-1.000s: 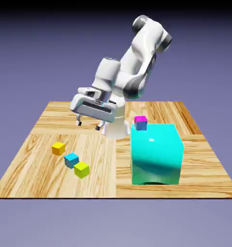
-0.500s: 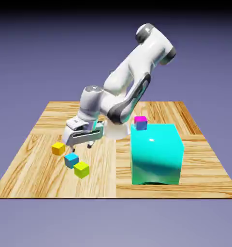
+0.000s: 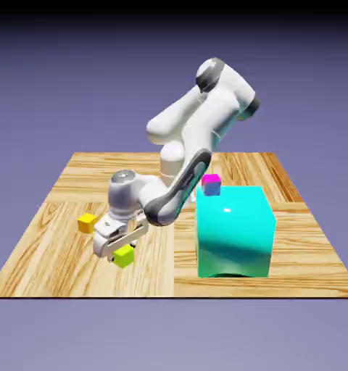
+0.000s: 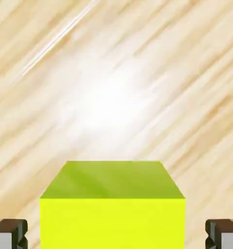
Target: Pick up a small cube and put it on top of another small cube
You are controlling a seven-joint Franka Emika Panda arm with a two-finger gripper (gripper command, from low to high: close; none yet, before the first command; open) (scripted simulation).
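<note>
The tiny lime yellow-green cube point(image 3: 124, 256) rests on the wooden table near its front edge, toward the exterior view's left. My gripper point(image 3: 121, 251) has come down over it, with a finger on each side. In the hand view the lime cube point(image 4: 112, 204) fills the bottom middle, and a grey fingertip point(image 4: 9, 234) shows at each lower corner with a gap to the cube's sides. The gripper point(image 4: 116, 236) is open and not touching the cube. The light blue cube is hidden behind the hand.
An orange-yellow cube point(image 3: 86, 222) lies just left of the hand. The big turquoise block point(image 3: 235, 230) stands to the right, and a small magenta-topped blue cube point(image 3: 211, 184) sits at its far top edge. The table point(image 3: 54, 268) ends just in front.
The arm swung down and toward the table's front edge, from behind the cubes to directly over the lime cube. The hand now hides the light blue cube.
</note>
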